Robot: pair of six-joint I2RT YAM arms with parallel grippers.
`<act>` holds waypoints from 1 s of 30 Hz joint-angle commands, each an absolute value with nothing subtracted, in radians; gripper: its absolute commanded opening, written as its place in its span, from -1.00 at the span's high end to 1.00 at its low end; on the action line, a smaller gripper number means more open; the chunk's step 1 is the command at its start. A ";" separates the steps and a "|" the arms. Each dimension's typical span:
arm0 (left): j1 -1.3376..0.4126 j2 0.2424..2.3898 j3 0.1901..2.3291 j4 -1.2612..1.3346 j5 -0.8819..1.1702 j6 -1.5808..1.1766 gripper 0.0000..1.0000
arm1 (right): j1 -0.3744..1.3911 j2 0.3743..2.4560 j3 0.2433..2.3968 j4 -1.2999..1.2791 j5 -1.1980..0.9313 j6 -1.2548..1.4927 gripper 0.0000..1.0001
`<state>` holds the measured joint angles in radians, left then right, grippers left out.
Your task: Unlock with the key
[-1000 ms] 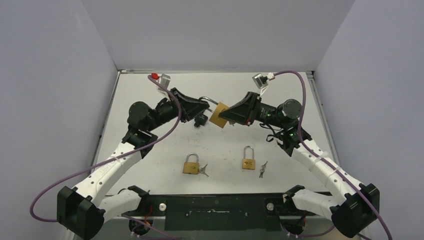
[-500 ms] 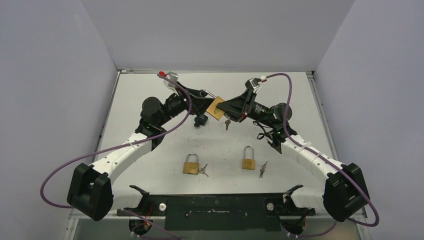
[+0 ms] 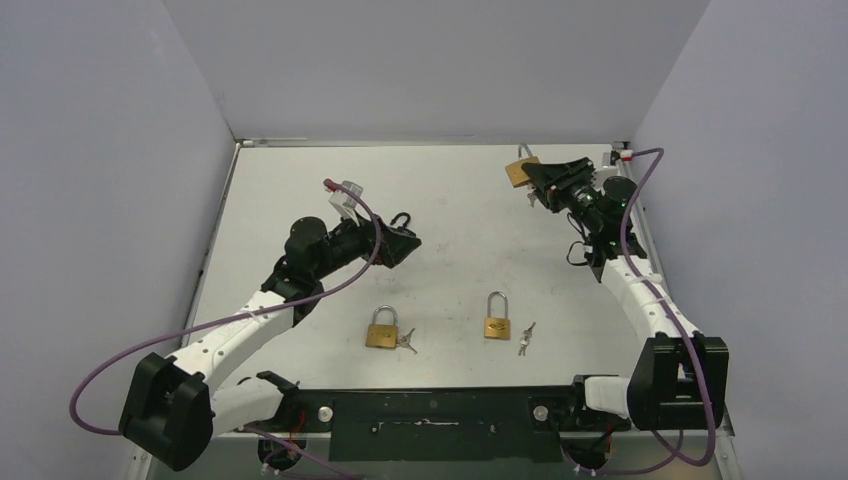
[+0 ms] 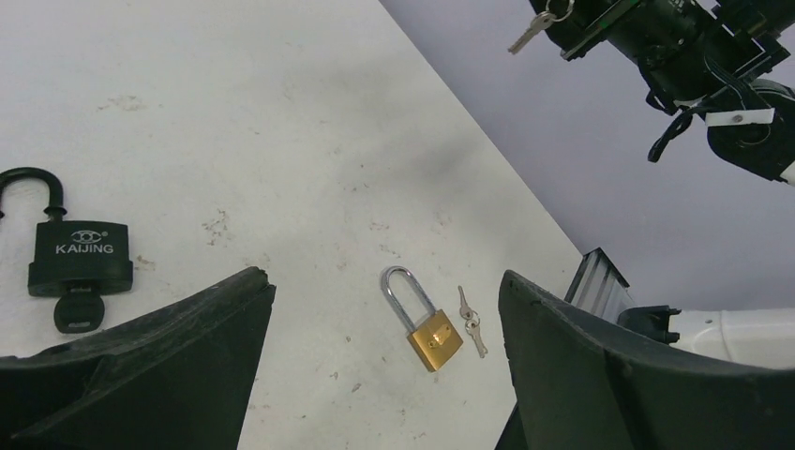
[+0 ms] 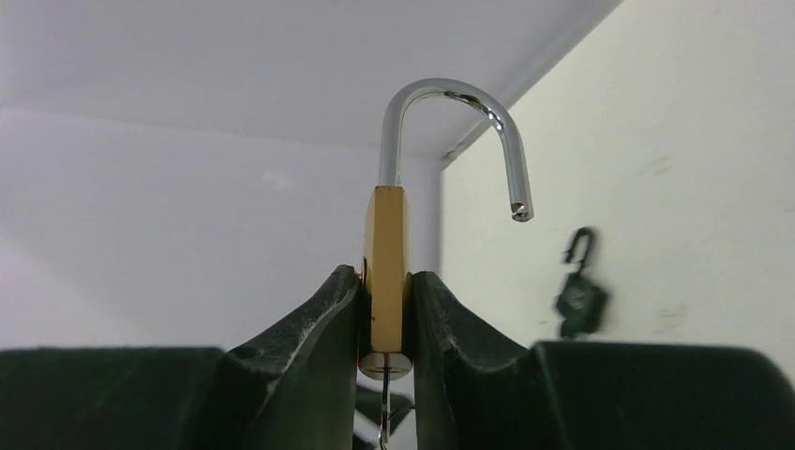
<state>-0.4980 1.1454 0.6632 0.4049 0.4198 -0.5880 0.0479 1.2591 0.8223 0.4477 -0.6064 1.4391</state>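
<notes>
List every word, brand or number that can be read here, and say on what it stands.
"KAIJING": front of the black padlock, below an emblem too small to read.
Left brass padlock, right brass padlock: any marks too small to read.
Held brass padlock: seen edge-on, no text.

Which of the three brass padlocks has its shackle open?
The held padlock, clamped in the right gripper: its shackle's free end hangs clear of the body. The left table padlock and right table padlock are closed.

Scuffed white table (image 3: 450,200) enclosed by plain pale grey walls (image 3: 430,70) on three sides.
</notes>
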 commanded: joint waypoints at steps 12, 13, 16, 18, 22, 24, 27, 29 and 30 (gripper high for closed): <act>-0.494 1.094 0.644 0.203 0.357 -0.663 -0.74 | 0.074 1.446 0.787 0.315 -0.436 1.007 1.00; -0.493 1.090 0.651 0.186 0.361 -0.657 -0.74 | 0.096 1.457 0.772 0.340 -0.431 1.025 1.00; -0.491 1.079 0.653 0.161 0.360 -0.643 -0.74 | 0.160 1.493 0.748 0.379 -0.383 1.050 1.00; -0.491 1.072 0.650 0.161 0.359 -0.642 -0.74 | 0.184 1.526 0.716 0.454 -0.380 1.101 1.00; -0.490 1.063 0.648 0.140 0.367 -0.631 -0.74 | 0.232 1.609 0.702 0.546 -0.374 1.134 1.00; -0.489 1.062 0.642 0.138 0.362 -0.622 -0.74 | 0.247 1.662 0.700 0.594 -0.386 1.156 1.00; -0.488 1.069 0.650 0.112 0.349 -0.593 -0.75 | 0.273 1.720 0.715 0.638 -0.384 1.172 0.94; -0.486 1.072 0.660 0.091 0.337 -0.579 -0.75 | 0.289 1.753 0.734 0.638 -0.378 1.178 0.84; -0.485 1.074 0.664 0.086 0.335 -0.572 -0.75 | 0.294 1.768 0.745 0.636 -0.375 1.174 0.78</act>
